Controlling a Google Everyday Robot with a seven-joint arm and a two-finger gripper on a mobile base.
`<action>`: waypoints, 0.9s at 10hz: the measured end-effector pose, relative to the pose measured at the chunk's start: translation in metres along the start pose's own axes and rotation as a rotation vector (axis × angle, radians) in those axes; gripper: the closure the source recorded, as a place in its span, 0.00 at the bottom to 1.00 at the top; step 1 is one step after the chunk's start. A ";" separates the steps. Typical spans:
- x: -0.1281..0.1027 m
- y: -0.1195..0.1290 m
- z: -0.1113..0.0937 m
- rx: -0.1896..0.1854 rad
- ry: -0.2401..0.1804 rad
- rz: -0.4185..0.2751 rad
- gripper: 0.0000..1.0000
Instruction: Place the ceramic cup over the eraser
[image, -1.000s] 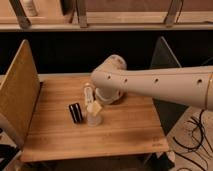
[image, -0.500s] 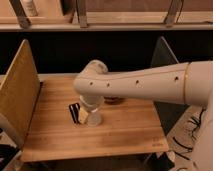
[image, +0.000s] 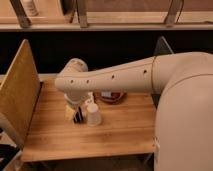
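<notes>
We are noting the arm (image: 115, 80) swinging in, the gripper (image: 76, 106), fingers apart, now hanging well above the eraser (image: 78, 118), the ceramic cup (image: 93, 115) standing beside the eraser, apparently ungrasped.

This looks like a robot test station in a lab or workshop. A small butcher-block worktop (image: 115, 137) is fenced by 2 upright sides, a tan board (image: 17, 92) and a grey panel (image: 162, 47). A shelf (image: 125, 23) with metal brackets runs behind. A bulky cream robot arm (image: 115, 77) reaches across, its pincer (image: 76, 111) spread well above the worktop's left half.
</notes>
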 end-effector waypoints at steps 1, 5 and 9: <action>0.001 -0.001 0.000 0.000 0.001 0.003 0.20; 0.002 -0.011 0.003 0.016 -0.020 0.012 0.20; 0.010 -0.072 0.022 0.077 -0.055 0.025 0.20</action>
